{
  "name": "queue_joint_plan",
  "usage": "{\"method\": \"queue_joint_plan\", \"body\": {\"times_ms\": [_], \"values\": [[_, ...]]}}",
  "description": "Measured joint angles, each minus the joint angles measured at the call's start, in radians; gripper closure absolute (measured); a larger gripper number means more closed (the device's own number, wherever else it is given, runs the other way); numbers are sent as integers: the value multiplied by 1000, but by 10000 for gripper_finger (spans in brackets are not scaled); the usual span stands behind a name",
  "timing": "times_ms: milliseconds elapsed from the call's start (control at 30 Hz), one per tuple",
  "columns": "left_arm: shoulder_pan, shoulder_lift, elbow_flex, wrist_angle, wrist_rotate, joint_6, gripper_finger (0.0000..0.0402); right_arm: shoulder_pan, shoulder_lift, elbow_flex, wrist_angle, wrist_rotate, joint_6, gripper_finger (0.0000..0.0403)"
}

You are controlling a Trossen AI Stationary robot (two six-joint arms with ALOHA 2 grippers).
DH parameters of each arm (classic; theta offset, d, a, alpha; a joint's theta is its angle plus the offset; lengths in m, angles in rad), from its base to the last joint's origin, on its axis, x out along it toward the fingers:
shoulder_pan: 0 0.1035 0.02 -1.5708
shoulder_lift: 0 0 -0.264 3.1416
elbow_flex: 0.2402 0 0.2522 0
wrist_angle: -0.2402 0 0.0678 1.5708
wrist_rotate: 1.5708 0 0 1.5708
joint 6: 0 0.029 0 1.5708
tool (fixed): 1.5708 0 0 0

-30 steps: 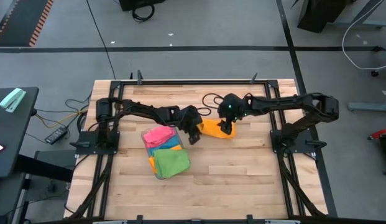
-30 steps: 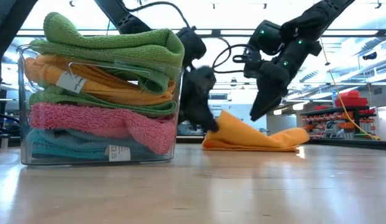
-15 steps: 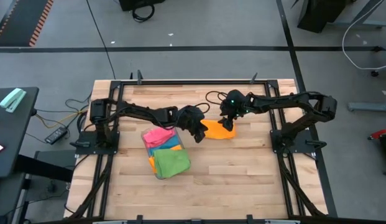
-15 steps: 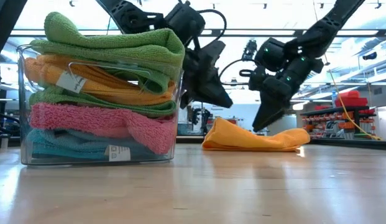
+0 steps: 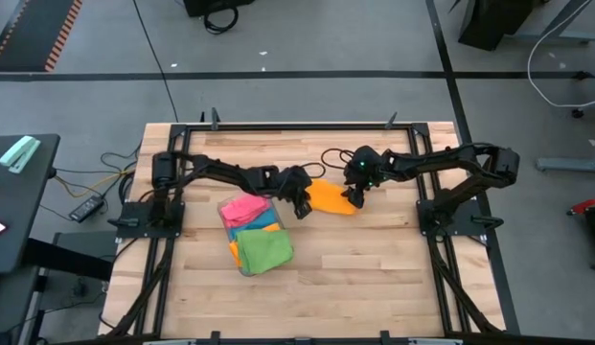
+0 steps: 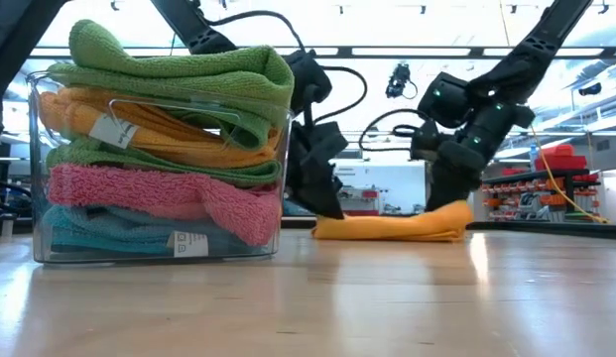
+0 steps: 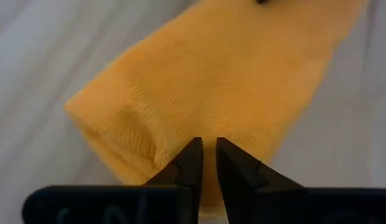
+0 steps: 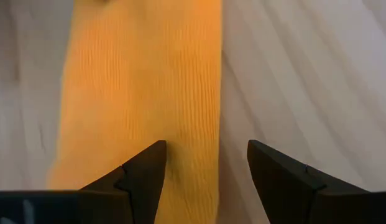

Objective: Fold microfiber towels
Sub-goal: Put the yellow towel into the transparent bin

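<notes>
Between the two pincers, on the pale wooden table (image 5: pixel 374 278), lies an orange towel (image 5: pixel 331 197), folded into a flat, long pad of ribbed, fuzzy microfiber with a rounded fold at one end; the left pincer (image 7: pixel 205 163) sits at that rounded end, its dark, tapered fingers (image 7: pixel 188 167) nearly pressed together with only a thin slit between them, tips at the cloth, though whether they pinch it cannot be told; the right pincer (image 8: pixel 205 171) stands at the opposite end, its blunt black fingers (image 8: pixel 146 174) spread wide, one over the cloth and one over bare wood. Beside the left pincer, away from the right one, a clear plastic bin (image 6: pixel 284 188) with straight walls holds a stack of folded towels (image 6: pixel 159 139): green on top, then orange, green, pink and blue, all plush and loopy; small white labels (image 6: pixel 115 129) hang from two of them, their print too small to read.
</notes>
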Motion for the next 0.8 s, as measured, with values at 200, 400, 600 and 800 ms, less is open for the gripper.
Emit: {"method": "queue_joint_plan", "body": {"times_ms": [200, 400, 600, 800], "values": [[38, -52, 1, -7, 108, 35, 360, -1, -10, -2, -34, -8, 22, 169], [42, -91, 2, 29, 238, 11, 373, -48, -24, 105, -108, -108, 76, 169], [10, -44, 0, 21, 234, -18, 376, -107, 49, 118, -34, -175, 103, 168], [-22, 11, 0, -7, 129, -26, 368, -96, 147, 118, 26, -191, 127, 154]]}}
